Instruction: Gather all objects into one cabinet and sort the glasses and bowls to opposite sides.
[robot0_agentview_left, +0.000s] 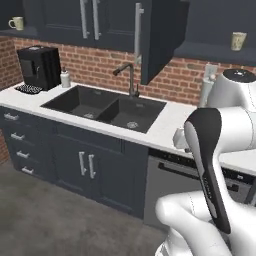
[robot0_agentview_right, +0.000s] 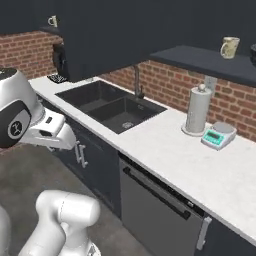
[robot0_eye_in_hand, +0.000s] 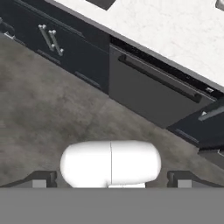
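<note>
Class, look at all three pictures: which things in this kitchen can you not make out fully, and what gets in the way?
- Black bowl: right base view, cut off by the right edge.
- Cup at upper left: right base view, too small.
- Paper-towel roll: left base view, partly hidden by the robot's white arm.
- Patterns on the beige mug: too blurred.

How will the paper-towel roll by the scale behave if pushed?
The paper-towel roll stands tall and narrow on a small base, so a high push probably tips it. It looks light and soft, so it likely slides easily on the smooth counter.
</note>
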